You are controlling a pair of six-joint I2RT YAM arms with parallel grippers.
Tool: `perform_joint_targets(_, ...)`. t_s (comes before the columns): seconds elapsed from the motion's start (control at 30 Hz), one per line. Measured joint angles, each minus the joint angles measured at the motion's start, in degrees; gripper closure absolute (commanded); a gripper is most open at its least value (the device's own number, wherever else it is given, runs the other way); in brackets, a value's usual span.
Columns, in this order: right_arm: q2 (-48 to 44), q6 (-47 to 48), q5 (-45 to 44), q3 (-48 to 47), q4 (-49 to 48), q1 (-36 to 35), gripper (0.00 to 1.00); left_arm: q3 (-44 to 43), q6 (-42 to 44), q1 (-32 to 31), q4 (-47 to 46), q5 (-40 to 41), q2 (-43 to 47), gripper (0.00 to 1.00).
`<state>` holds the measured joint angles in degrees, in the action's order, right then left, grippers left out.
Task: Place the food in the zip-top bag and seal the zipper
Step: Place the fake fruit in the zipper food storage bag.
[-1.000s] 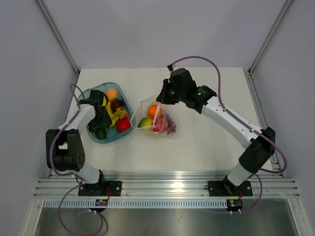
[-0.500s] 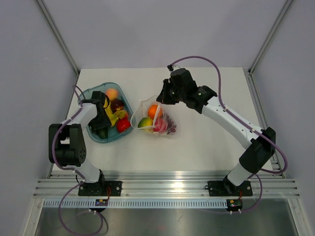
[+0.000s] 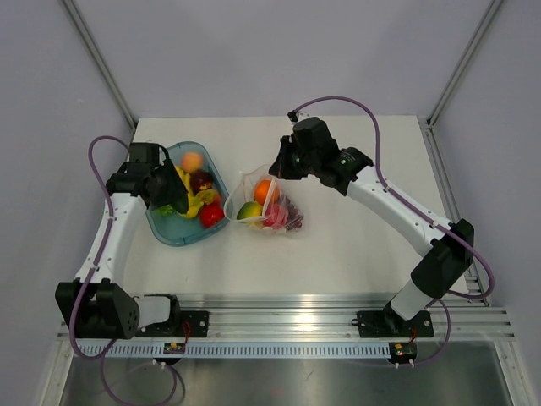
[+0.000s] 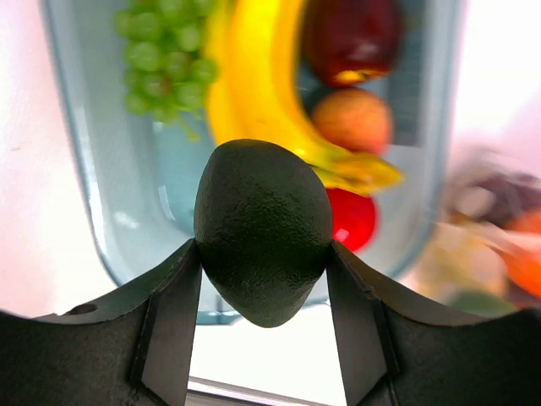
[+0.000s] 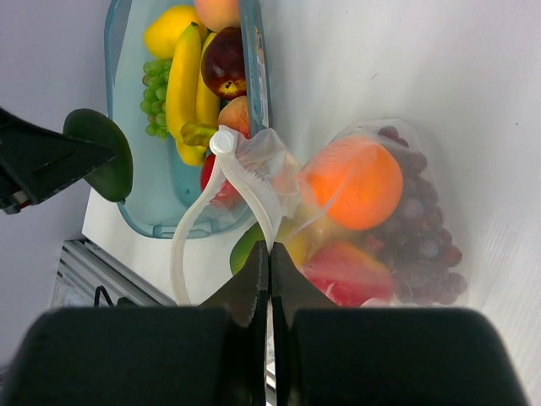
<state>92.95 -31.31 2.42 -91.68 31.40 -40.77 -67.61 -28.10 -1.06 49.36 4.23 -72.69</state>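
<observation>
Beside the bowl (image 3: 182,243) the part-filled bag (image 3: 272,210) lies with its mouth pinched up by the right claw (image 5: 269,252), fully closed. The left claw (image 4: 263,271) clamps an avocado (image 4: 262,203) over the bowl: a loading step. Next, swing it into that mouth.

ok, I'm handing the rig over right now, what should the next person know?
The left gripper is shut on the avocado, held above the bowl.
The right gripper is shut on the mouth edge of the zip-top bag, lifting it. The zipper is unsealed.
In the bag: the orange, the purple grapes, a red piece and a green-yellow one.
In the bowl: the bananas, the green grapes, the peach and others.
Left to do: bag the avocado and the rest, then seal.
</observation>
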Motion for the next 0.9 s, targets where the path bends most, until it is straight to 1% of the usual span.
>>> perform_joint_targets(0.07,0.0,0.0,0.0,0.0,0.0,0.0,1.00,-0.2,0.0,-1.3,-0.3,-3.6,2.7,0.73)
perform_joint_targets(0.13,0.0,0.0,0.0,0.0,0.0,0.0,1.00,-1.3,0.0,-4.1,-0.5,-6.6,4.6,0.73)
perform_joint_targets(0.2,0.0,0.0,0.0,0.0,0.0,0.0,1.00,-3.8,0.0,-9.1,-1.0,-8.9,5.6,0.73)
perform_joint_targets(0.33,0.0,0.0,0.1,0.0,0.0,0.0,1.00,-7.8,0.0,-16.7,-4.7,-14.6,5.6,0.73)
perform_joint_targets(0.43,0.0,-0.1,0.1,0.0,0.0,0.0,1.00,-8.9,-0.5,-19.7,-6.7,-17.3,4.3,0.76)
perform_joint_targets(0.57,0.0,-0.2,0.1,0.0,0.0,0.0,1.00,-8.9,-1.9,-22.5,-9.0,-17.5,1.0,0.77)
perform_joint_targets(0.8,-0.2,-0.3,-0.1,0.1,0.0,0.0,1.00,-8.9,-3.3,-25.8,-11.5,-17.0,-4.2,0.73)
perform_joint_targets(0.87,-0.2,-0.3,-0.3,0.3,0.0,0.0,1.00,-8.7,-3.7,-26.2,-11.6,-16.6,-4.9,0.68)
perform_joint_targets(0.9,-0.2,-0.3,-0.4,0.3,0.0,0.0,1.00,-8.3,-3.9,-26.3,-11.7,-16.5,-4.8,0.64)
